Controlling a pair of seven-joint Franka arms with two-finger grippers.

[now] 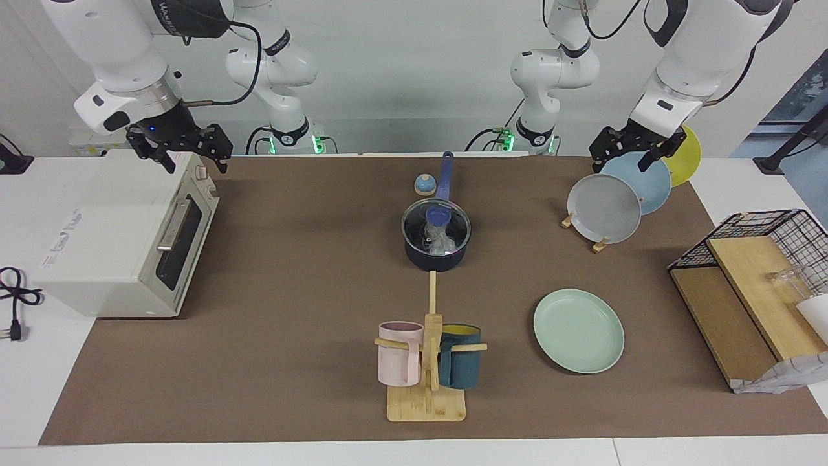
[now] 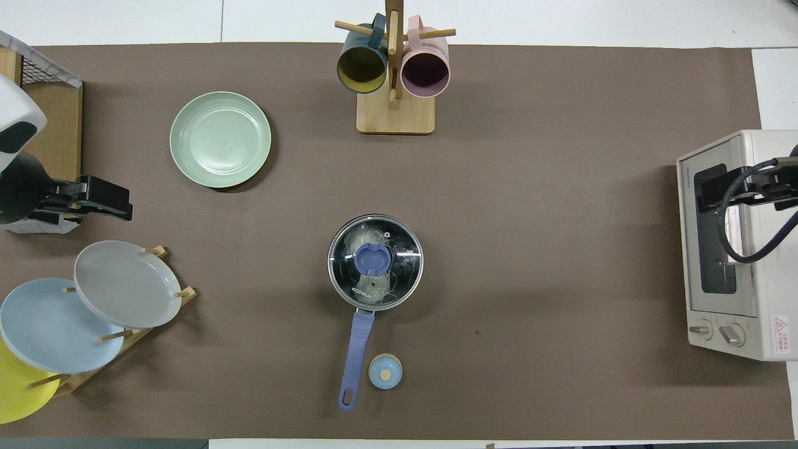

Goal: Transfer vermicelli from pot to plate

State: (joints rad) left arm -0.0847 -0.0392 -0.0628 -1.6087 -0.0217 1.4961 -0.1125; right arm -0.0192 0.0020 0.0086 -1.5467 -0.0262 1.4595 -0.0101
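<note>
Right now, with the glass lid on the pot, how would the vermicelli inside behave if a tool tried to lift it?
The vermicelli looks like a loose tangle of thin strands, so it would probably droop and trail. Its glassy look suggests it may be slippery. The clump seems light and may come up whole. The lid on the pot has to come off first.

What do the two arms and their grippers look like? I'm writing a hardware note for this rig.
Both arms have glossy white rounded shells with dark joint bands and black cables looping along them; green lights glow at their bases. The left gripper and right gripper are black, angular two-finger units on black wrist sections below metal rings. The right wrist shows a small green light.
</note>
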